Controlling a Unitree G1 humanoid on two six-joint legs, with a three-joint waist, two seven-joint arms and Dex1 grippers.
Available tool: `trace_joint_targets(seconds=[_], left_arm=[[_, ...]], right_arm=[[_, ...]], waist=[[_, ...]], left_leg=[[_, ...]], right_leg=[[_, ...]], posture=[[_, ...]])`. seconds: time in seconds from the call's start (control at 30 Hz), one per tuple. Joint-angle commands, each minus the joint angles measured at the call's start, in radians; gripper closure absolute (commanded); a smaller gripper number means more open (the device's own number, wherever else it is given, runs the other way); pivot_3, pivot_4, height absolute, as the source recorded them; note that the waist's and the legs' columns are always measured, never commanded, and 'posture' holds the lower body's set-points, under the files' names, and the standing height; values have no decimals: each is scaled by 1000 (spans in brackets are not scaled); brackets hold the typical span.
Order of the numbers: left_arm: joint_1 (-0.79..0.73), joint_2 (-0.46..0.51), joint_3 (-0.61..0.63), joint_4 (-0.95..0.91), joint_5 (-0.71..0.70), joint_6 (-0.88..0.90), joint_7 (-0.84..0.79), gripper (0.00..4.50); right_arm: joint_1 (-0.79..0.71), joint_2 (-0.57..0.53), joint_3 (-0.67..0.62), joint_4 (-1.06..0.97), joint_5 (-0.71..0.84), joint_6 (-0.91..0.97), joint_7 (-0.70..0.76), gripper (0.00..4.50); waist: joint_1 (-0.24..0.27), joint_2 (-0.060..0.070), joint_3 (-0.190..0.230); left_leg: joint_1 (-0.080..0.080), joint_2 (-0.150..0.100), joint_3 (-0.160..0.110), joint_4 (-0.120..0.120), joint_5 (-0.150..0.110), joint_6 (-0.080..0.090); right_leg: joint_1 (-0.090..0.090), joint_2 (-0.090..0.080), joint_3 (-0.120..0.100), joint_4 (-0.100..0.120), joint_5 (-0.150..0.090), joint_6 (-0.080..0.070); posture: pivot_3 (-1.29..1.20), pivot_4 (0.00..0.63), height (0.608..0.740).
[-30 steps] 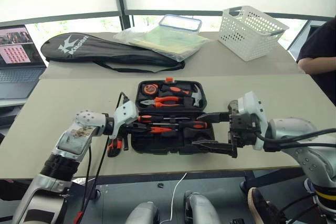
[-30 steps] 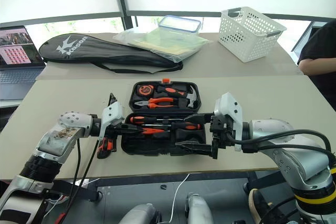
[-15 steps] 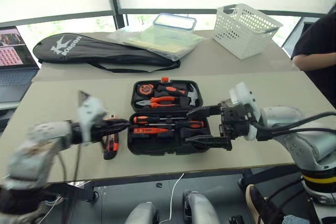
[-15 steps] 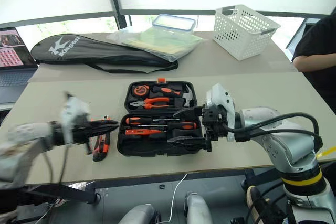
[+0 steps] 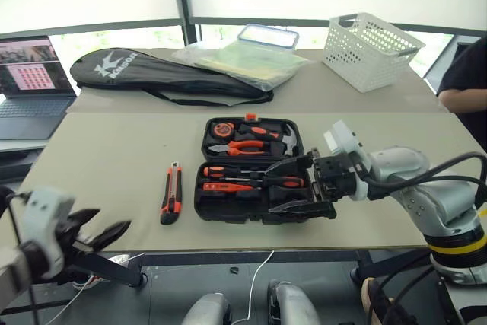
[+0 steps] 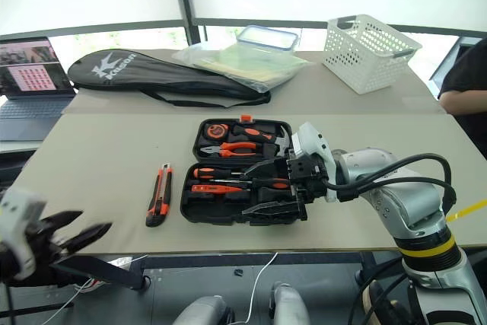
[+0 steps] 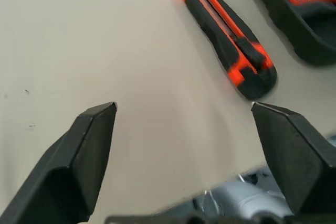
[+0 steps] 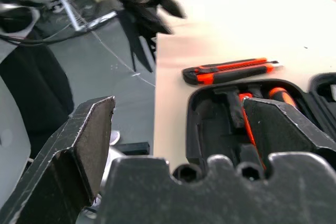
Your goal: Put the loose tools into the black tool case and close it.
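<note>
Our left gripper (image 5: 105,231) sits low at the near left, past the near edge of the table, its two black fingers (image 7: 79,156) spread wide apart with nothing between them, pointing toward the right. Our right arm reaches in from the right with its silver forearm bent toward the left, and the right gripper (image 5: 293,187) points left, its jaws standing wide open, one finger above the other, gripping nothing.
</note>
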Motion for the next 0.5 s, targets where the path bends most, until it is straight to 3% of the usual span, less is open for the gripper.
trace_joint_targets(seconds=[0.03, 0.27, 0.5], left_arm=[[-235, -53, -88, -4, 35, 306, 204, 87], [-390, -95, -266, 92, 15, 358, 407, 87], [-454, -123, -415, 230, 9, 358, 512, 87]], right_arm=[[9, -2, -28, -49, 7, -8, -9, 0], [58, 9, -39, -96, -32, -30, -88, 0], [109, 11, -55, -148, -27, -24, -134, 0]], waist=[[-7, 0, 0], [-35, 0, 0], [-28, 0, 0]], left_leg=[[1, 0, 0, 0, 0, 0], [4, 0, 1, -11, 1, -3], [2, -1, 0, -12, 0, -11]], right_leg=[[0, 0, 1, 0, 0, 0], [-2, 0, 1, 0, 0, -2], [-5, 0, 1, -1, -2, -4]], posture=[[0, 150, 740], [0, 150, 740], [0, 150, 740]])
